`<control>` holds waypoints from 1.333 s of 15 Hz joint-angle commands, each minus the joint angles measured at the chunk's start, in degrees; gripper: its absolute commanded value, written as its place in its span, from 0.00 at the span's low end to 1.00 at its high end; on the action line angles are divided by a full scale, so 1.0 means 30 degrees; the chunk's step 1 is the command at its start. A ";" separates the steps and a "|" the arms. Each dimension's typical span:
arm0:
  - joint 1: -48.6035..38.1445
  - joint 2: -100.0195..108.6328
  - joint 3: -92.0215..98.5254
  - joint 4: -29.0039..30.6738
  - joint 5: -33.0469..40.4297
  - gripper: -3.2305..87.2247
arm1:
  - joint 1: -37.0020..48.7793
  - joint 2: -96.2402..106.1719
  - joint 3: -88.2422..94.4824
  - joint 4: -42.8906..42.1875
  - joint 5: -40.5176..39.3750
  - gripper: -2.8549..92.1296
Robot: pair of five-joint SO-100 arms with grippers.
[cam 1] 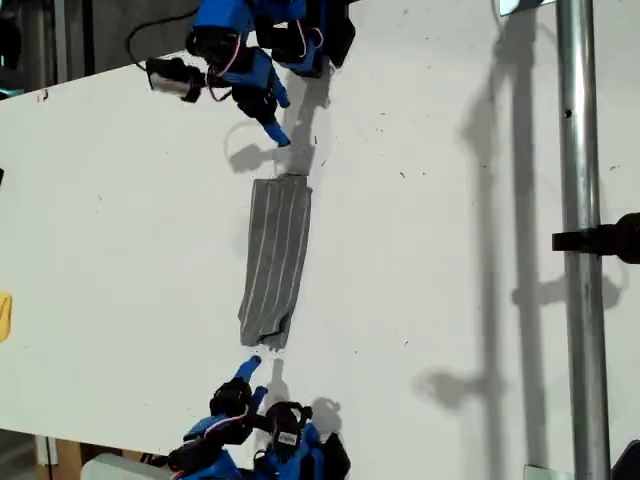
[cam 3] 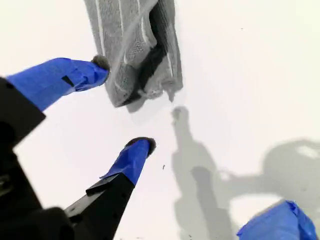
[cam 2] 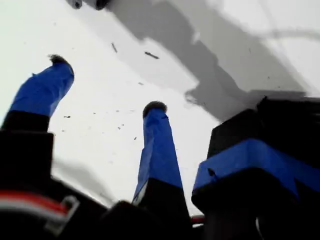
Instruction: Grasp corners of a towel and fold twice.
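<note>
The towel (cam 1: 275, 260) is a grey striped cloth folded into a narrow strip in the middle of the white table (cam 1: 120, 220). My first gripper (cam 1: 278, 135) hovers open just beyond its far end, and the first wrist view shows only bare table between the blue fingers (cam 2: 107, 85). My second gripper (cam 1: 250, 365) stands open just short of the near end. The second wrist view has the towel (cam 3: 132, 45) lying ahead of that gripper (cam 3: 122, 104), with one fingertip (cam 3: 100, 62) at its edge. The layered corners (cam 3: 145, 92) there gape open.
A metal pole (cam 1: 580, 250) with a black clamp (cam 1: 600, 240) crosses the exterior view's right. A yellow object (cam 1: 4, 315) shows at that view's left edge. The table's near edge (cam 1: 100, 438) runs along the bottom.
</note>
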 commanded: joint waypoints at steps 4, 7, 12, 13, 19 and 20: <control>0.7998 1.7227 1.2217 -0.4922 -0.6445 0.12 | -0.6533 0.1758 0.1260 0.0674 0.8643 0.41; 0.8086 2.2061 1.8457 -0.5977 -0.5537 0.00 | -0.6621 0.0967 0.1289 0.0762 0.9258 0.50; 0.6973 2.2002 1.9658 -0.6533 -0.3193 0.00 | -0.0117 -0.4424 0.2783 -0.7822 0.2549 0.52; 0.7061 2.2002 1.9688 -0.6533 -0.3252 0.00 | 0.0439 -0.7148 0.2285 -0.9814 0.2197 0.51; 0.7031 2.2002 1.9688 -0.6504 -0.3398 0.00 | 0.1611 -2.0010 -0.4307 -1.4033 0.1934 0.51; 0.7002 2.2002 1.9688 -0.6504 -0.3398 0.00 | 0.2021 -2.0742 -0.5273 -1.3887 0.1436 0.50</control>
